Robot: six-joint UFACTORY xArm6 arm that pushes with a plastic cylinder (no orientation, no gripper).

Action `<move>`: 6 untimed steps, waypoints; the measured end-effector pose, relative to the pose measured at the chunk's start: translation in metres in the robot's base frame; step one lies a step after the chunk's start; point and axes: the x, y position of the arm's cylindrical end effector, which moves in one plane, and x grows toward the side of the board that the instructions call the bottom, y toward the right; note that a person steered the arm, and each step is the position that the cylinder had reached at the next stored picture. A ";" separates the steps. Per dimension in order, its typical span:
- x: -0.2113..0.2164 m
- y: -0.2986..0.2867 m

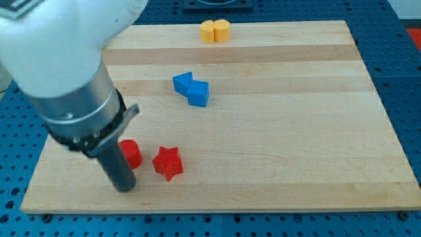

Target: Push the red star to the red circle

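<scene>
My tip [125,188] bare rod, grasps nothing, on tabletop [276,158]; red star [168,162] at its 2 o'clock, red circle [131,153] near star's 9; push needs star's 3 o'clock side

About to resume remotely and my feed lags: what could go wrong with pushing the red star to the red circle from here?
1. My tip sits just below the red circle block in the view; sweeping upward could knock the circle.
2. Both lie near the bottom edge of the wooden board; a downward push might slide one off.
</scene>
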 end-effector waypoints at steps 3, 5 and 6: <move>-0.003 0.156; -0.048 0.093; -0.060 0.034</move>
